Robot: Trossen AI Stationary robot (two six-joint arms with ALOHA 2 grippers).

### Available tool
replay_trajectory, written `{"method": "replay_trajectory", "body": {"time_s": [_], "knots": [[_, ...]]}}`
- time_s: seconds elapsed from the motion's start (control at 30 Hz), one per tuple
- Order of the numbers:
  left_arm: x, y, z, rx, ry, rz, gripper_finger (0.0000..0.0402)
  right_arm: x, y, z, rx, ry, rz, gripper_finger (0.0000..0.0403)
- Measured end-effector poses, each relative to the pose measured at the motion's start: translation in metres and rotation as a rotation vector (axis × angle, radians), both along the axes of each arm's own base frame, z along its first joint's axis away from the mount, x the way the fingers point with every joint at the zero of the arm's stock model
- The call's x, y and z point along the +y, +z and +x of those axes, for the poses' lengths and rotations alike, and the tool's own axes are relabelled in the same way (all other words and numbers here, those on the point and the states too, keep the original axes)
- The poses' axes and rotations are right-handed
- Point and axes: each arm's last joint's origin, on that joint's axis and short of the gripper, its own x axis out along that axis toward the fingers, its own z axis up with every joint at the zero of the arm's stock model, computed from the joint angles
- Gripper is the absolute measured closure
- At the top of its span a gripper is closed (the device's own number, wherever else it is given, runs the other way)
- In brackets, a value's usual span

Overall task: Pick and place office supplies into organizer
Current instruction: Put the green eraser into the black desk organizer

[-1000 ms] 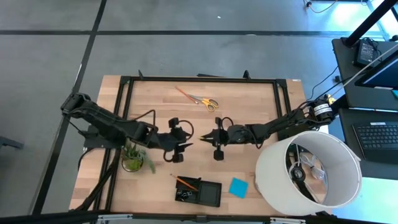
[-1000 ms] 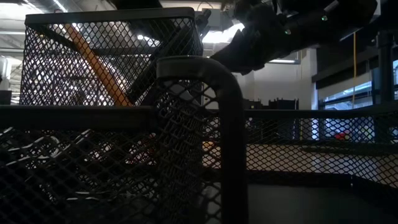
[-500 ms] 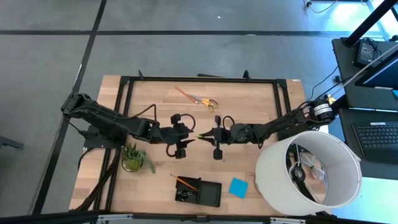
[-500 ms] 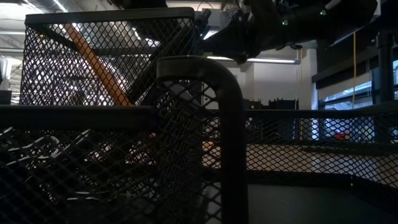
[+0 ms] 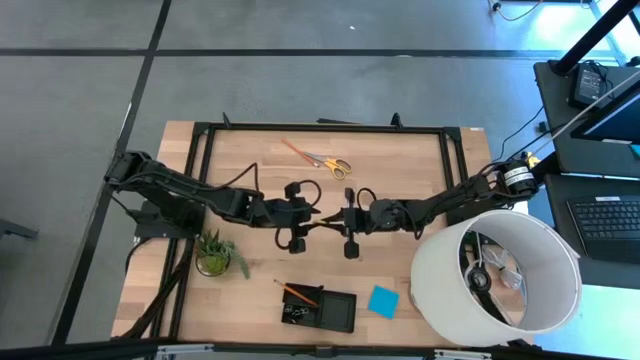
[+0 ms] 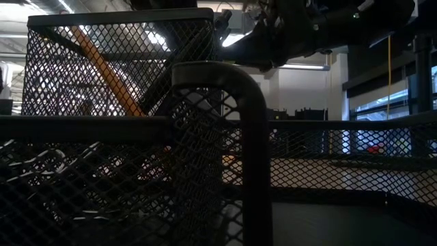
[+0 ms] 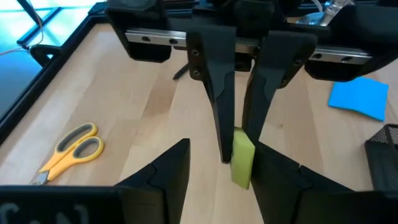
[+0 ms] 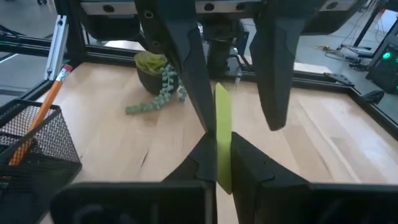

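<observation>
Mid-table handover above bare wood: right gripper (image 5: 340, 217) pinching small yellow block (image 8: 222, 142) between pressed-together fingers, held upright in the air, well clear of organizer (image 5: 322, 309). Left gripper (image 5: 318, 214) met tip to tip with it, fingers (image 7: 163, 180) spread either side of block, apparently not yet clamped.

Step in hand, by the look of it: passing block from right arm to left, prior to drop-off. Next move, as a judgement: left fingers to close squarely on block's flat faces, right to let go only once grip is sure; then carry toward organizer at table's near edge and release over a free compartment. Risk: block slipping or twisting if both let go or pull at once.

Elsewhere: orange pencil (image 5: 298, 293) already in organizer; scissors (image 5: 327, 162) at far side of table, blue note pad (image 5: 381, 301) just beside organizer, both still to collect. Potted plant (image 5: 216, 256) on left, lampshade (image 5: 520, 275) on right.
</observation>
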Motion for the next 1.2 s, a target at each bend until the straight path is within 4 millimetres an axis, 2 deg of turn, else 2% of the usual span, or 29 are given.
{"method": "replay_trajectory", "body": {"time_s": [0.17, 0.37, 0.43, 0.6, 0.9, 1.0, 1.2], "knots": [[0.000, 0.001, 0.000, 0.000, -0.011, 0.013, 0.0295, 0.000, 0.000, 0.000, 0.002, -0.002, -0.001, 0.0379], [0.000, 0.001, 0.000, 0.006, -0.047, 0.057, 0.0372, -0.001, 0.000, 0.000, -0.002, -0.006, -0.001, 0.0379], [-0.001, 0.001, 0.000, 0.011, -0.060, 0.077, 0.0387, -0.001, 0.000, 0.000, 0.000, -0.007, 0.000, 0.0377], [-0.002, 0.002, 0.000, 0.014, -0.085, 0.118, 0.0388, 0.000, 0.000, 0.000, 0.001, -0.004, 0.007, 0.0358], [-0.002, 0.002, 0.000, 0.013, -0.080, 0.122, 0.0388, 0.000, -0.001, 0.000, 0.032, -0.008, 0.043, 0.0300], [-0.005, 0.005, -0.003, 0.002, -0.091, 0.121, 0.0388, 0.000, -0.008, -0.002, 0.100, -0.020, 0.067, 0.0277], [-0.019, 0.027, -0.019, -0.087, -0.139, 0.041, 0.0389, -0.003, -0.025, -0.009, 0.291, -0.036, 0.038, 0.0252]]}}
